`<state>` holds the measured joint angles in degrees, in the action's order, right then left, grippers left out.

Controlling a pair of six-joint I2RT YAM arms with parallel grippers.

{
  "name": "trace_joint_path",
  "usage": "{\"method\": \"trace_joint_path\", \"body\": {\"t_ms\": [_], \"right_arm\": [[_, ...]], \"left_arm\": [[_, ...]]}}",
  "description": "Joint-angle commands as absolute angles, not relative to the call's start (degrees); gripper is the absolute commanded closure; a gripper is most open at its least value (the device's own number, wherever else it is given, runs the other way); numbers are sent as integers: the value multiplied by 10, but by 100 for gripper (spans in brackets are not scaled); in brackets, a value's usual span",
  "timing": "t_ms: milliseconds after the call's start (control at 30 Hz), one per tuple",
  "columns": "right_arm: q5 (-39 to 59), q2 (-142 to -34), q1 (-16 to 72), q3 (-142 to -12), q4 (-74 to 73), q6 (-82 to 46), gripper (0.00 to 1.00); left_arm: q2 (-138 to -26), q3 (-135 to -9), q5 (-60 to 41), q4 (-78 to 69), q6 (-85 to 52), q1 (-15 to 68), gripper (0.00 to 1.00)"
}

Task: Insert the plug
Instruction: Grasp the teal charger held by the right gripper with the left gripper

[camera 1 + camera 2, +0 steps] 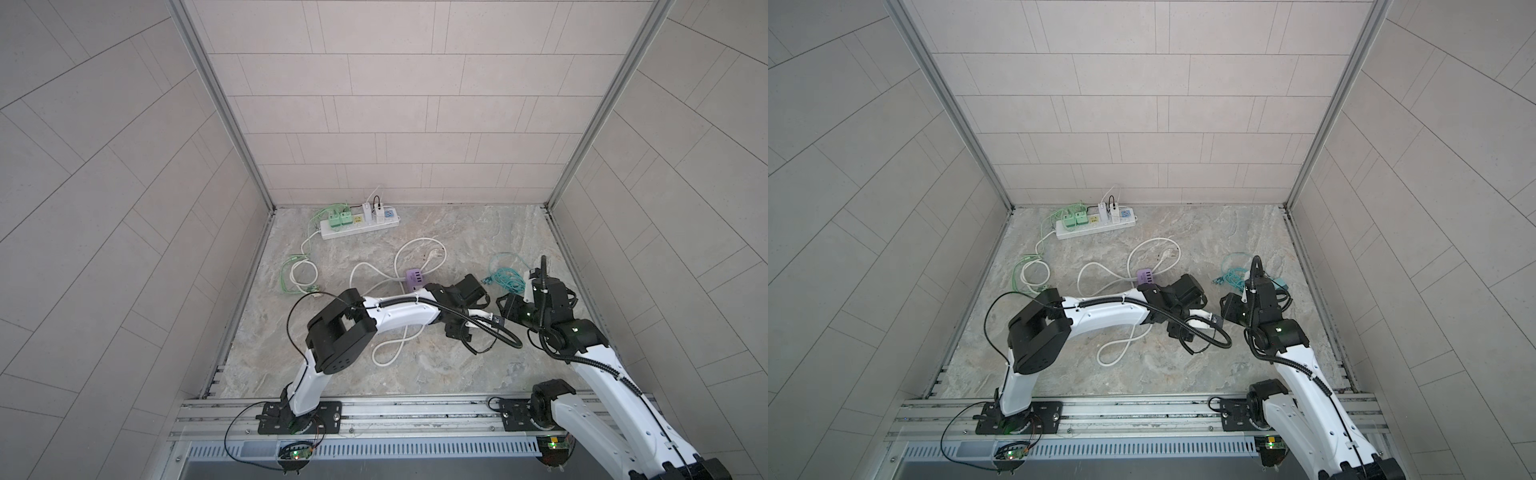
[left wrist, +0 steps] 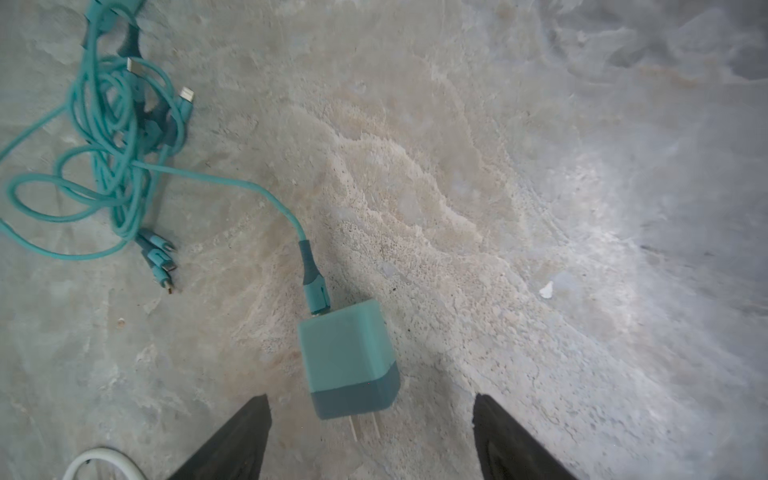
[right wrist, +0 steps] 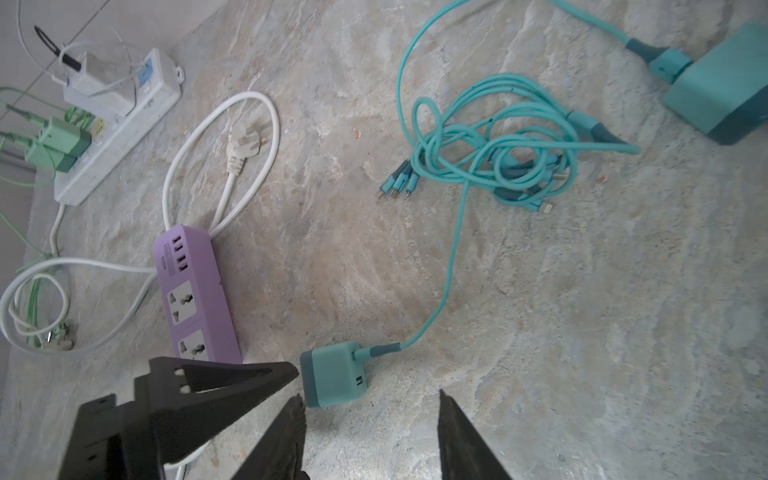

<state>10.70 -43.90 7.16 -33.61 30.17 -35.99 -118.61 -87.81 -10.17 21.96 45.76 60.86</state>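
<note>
The plug (image 2: 349, 361) lies on its side on the worktop (image 2: 540, 208), near and right of centre. Its two flat prongs (image 2: 377, 424) are level with the surface and point at the left jaws. It looks like a small, light, rigid plastic cube with smooth faces, so it would likely skid if pinched off-centre. The thin prongs would probably bend under a knock. The best hold, I judge, is on two opposite flat faces of the body, clear of the prongs and of the cable boot (image 2: 315, 286) at the other end. Its cable (image 2: 108, 137) trails to a loose tangle and may drag on a lift. The left jaws are released, spread wide to either side of the prong end and touching nothing. The right jaws are likewise parted and empty, with the plug just beside one tip. The purple strip (image 3: 195, 299), its sockets free, lies just left. The white strip (image 1: 359, 226) sits far left.
</note>
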Motion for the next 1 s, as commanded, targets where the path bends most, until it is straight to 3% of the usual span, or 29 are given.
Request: {"method": "trace_joint_path", "body": {"t_ms": [0,533,967], "right_arm": [[114,-429,54,-324,314,-364,49],[138,-418,20,-301,298,-361,49],[178,-421,-14,-295,286,-353,49]], "left_arm": [[-1211,-921,-93,266,418,597,18],[-1280,-1018,-106,342,398,566,22],[-1282,-1020,-150,392,424,570,21]]}}
